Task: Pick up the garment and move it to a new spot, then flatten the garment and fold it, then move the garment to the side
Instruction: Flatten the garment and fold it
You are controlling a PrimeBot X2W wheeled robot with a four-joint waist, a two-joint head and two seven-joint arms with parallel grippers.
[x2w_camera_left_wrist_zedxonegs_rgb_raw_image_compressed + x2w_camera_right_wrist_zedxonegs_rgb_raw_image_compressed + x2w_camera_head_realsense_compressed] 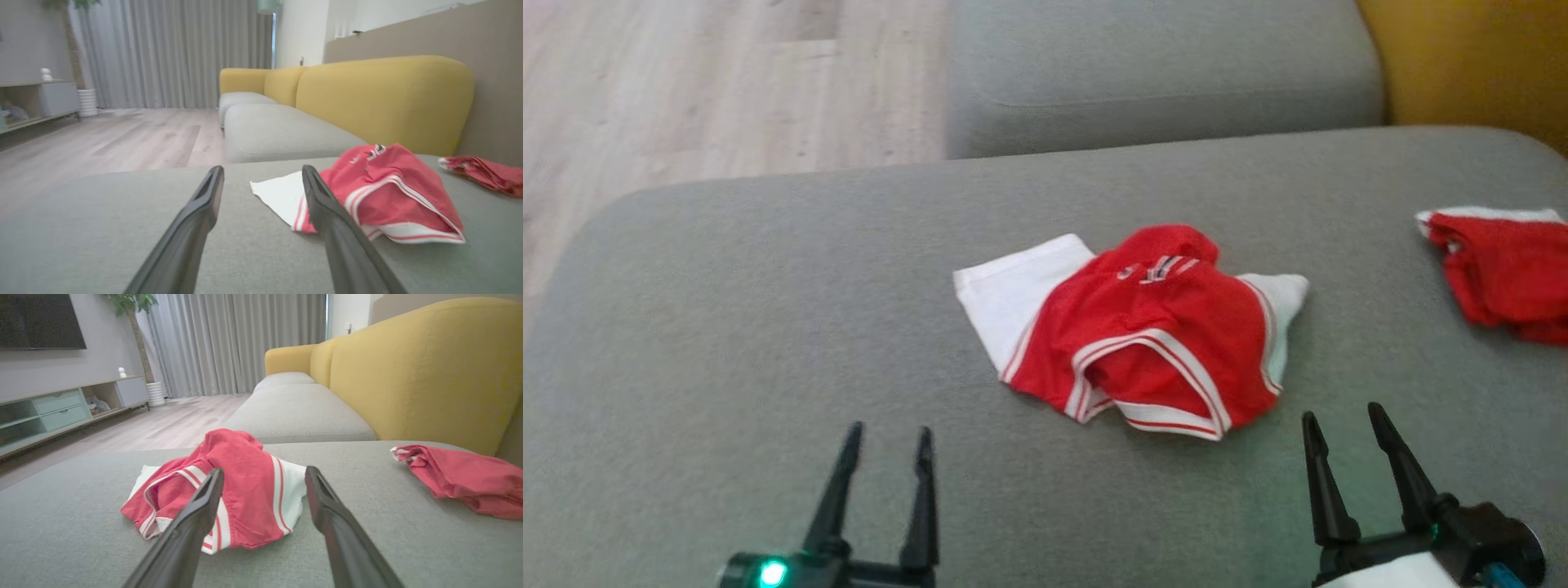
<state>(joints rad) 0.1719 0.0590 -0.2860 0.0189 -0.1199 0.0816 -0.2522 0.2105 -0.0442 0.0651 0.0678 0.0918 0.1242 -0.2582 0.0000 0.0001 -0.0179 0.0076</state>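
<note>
Left pincer [889, 429] hangs over the grey sofa cushion [727, 327], fingers apart, nothing btwn them. Right pincer [1342, 412] is spread the same way & empty, tips just short of the garment [1152, 327]. It's red w/ white trim & lies crumpled mid-cushion, ahead of both pincers and closer to the right one. 2nd red garment [1503, 269] lies well apart at the cushion's right edge, near the yellow backrest [1470, 57]. Wood floor [686, 82] shows beyond, far left.
</note>
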